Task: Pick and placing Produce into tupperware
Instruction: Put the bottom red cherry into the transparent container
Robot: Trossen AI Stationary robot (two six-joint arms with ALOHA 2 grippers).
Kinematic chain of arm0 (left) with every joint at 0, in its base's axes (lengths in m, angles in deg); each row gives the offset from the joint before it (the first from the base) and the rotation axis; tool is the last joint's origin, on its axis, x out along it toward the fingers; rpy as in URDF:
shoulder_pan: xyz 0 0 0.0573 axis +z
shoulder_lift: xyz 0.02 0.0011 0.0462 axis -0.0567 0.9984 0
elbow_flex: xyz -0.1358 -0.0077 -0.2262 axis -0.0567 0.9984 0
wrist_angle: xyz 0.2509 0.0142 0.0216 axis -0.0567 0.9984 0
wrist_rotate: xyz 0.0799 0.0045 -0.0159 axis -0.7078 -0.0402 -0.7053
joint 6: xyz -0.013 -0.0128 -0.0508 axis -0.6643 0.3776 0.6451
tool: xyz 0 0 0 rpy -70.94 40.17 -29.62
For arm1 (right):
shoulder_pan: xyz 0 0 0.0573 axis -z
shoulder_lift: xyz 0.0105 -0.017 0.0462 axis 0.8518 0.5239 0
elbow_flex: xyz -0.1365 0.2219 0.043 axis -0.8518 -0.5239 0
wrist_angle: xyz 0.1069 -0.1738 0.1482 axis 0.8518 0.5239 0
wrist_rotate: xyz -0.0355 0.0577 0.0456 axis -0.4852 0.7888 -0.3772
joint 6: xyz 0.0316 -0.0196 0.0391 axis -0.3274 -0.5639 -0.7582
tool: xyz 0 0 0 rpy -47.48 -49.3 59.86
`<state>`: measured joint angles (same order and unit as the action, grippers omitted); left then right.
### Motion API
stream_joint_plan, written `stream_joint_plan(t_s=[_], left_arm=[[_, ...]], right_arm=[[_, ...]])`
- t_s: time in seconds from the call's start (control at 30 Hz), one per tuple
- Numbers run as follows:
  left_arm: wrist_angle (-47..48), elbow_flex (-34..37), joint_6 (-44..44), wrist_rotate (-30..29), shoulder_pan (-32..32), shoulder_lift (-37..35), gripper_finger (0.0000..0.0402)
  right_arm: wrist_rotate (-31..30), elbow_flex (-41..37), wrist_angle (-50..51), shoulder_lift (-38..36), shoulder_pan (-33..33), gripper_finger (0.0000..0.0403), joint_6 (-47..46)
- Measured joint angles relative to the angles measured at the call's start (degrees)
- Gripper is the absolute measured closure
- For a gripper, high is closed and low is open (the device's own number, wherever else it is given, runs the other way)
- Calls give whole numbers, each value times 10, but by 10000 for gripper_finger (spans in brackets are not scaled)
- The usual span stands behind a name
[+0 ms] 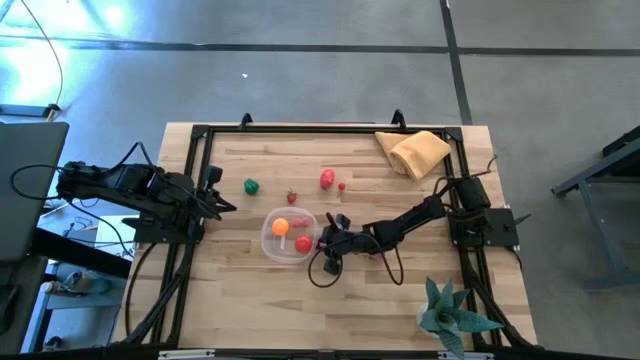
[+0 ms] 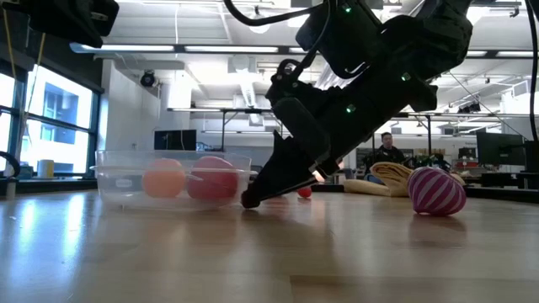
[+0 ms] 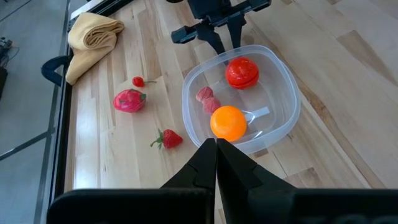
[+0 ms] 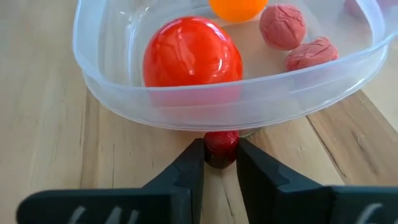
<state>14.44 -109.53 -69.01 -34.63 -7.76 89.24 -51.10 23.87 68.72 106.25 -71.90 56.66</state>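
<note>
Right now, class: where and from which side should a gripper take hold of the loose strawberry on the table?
Grip the strawberry across its red body, coming from above. It lies on its side on the table with bare wood all round; its green leafy end is probably too thin to hold.

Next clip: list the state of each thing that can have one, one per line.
tupperware: open, no lid, holding four pieces
right tool: shut on small red piece, at the container's outer wall
left tool: shut, empty
tan cloth: bunched at the table corner
</note>
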Motion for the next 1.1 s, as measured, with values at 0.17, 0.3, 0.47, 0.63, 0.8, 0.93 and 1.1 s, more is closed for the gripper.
stream_joint_plan(t_s=[0.17,0.3,0.47,0.63,0.8,0.93,1.1], left_arm=[[0,0,0,0,0,0,399],[0,0,0,0,0,0,399],[0,0,0,0,0,0,399],[0,0,0,0,0,0,399],[0,0,0,0,0,0,399],[0,0,0,0,0,0,399],[0,0,0,0,0,0,399]], right_arm=[[-21,0,17,0,-10,336,-21],[-46,0,44,-11,-23,336,-33],[-103,0,99,-48,-51,336,-45],[-152,0,135,-97,-72,336,-35],[-150,2,126,-133,-55,336,8],[-110,39,139,-138,-22,336,50],[-52,123,195,-114,21,336,97]])
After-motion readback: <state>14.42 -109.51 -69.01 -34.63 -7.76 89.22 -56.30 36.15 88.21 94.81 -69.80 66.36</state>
